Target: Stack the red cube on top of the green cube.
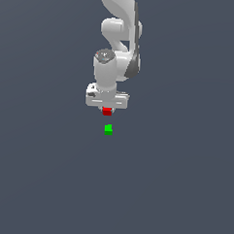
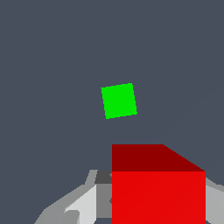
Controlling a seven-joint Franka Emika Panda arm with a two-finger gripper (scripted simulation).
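The red cube [image 1: 107, 111] sits just under the white gripper [image 1: 107, 110], held between its fingers and lifted off the floor. In the wrist view the red cube [image 2: 158, 192] fills the near part of the picture, with grey fingers [image 2: 83, 205] showing beside it. The green cube [image 1: 108, 129] rests on the grey floor a short way below the red one in the exterior view, apart from it. From the wrist the green cube [image 2: 119, 100] shows as a small tilted square, with open floor between it and the red cube.
The arm's white links [image 1: 118, 36] rise above the gripper. A plain dark grey floor [image 1: 38, 173] surrounds both cubes, with no other objects in view.
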